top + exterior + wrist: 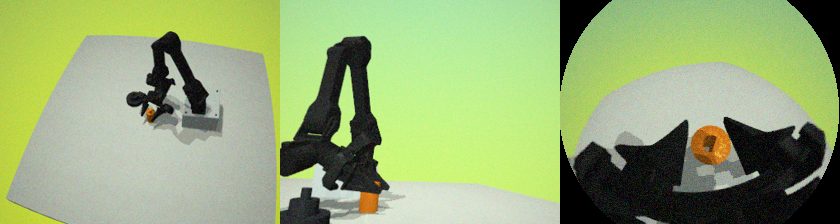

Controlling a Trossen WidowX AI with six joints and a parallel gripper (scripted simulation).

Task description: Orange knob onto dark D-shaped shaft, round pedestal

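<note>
The orange knob point(151, 115) point(368, 203) point(722, 149) stands upright on the grey table. In the wrist view its top faces the camera, and a dark hole shows in the middle. My gripper point(148, 117) point(383, 189) point(706, 120) is open around the knob's upper part. In the wrist view a gap shows between the knob and the finger on each side. The dark round pedestal point(134, 99) point(317, 217) is stepped, with its shaft point(306, 193) standing upright on top. The shaft's flat side cannot be made out.
The arm's pale base block point(200, 122) stands to the right of the knob in the top view. The pedestal is well apart from the gripper, in the lower-left foreground of the exterior view. The grey table point(103, 165) ends in edges against the green background.
</note>
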